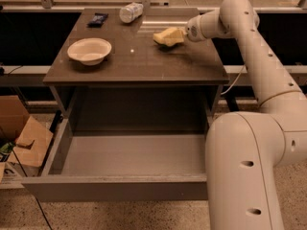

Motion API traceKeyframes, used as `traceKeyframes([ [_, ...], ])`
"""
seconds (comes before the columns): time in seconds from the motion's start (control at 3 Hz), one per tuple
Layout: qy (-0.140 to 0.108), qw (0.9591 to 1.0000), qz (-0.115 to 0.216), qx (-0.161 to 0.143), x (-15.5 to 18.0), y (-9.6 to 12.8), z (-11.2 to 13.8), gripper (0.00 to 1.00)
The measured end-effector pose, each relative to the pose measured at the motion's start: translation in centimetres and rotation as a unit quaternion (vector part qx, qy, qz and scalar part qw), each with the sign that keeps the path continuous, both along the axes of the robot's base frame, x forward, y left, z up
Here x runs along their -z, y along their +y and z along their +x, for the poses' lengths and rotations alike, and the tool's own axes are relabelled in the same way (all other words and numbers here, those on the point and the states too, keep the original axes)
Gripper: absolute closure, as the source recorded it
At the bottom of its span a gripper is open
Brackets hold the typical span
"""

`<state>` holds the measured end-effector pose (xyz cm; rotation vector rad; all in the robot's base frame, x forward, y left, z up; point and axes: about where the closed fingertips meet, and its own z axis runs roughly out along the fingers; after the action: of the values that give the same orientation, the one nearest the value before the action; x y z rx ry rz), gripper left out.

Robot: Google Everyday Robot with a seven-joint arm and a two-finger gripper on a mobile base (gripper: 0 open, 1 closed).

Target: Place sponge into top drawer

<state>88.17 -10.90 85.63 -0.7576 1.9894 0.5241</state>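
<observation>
My gripper (168,36) is the end of the white arm. It hangs low over the right rear part of the dark table top (134,61) and casts a shadow just under itself. The sponge is the yellow mass at the gripper's fingers. The top drawer (120,186) is pulled fully out below the table's front edge, and its smooth grey floor is bare.
A white bowl (89,50) sits on the table's left side. A clear plastic bottle (130,11) lies at the back, with a small dark packet (97,18) to its left. My arm's large white link (244,171) stands beside the drawer's right front. Cardboard boxes (21,138) lie on the floor at left.
</observation>
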Motion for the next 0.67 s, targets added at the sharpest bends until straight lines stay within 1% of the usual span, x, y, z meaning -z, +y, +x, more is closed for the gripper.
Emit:
traceKeyframes([
  [0.33, -0.025, 0.9966, -0.019, -0.077, -2.9, 1.1, -3.4, 1.0],
  [0.67, -0.035, 0.9875, -0.051, -0.145, -5.1, 1.5, -7.6, 1.0],
])
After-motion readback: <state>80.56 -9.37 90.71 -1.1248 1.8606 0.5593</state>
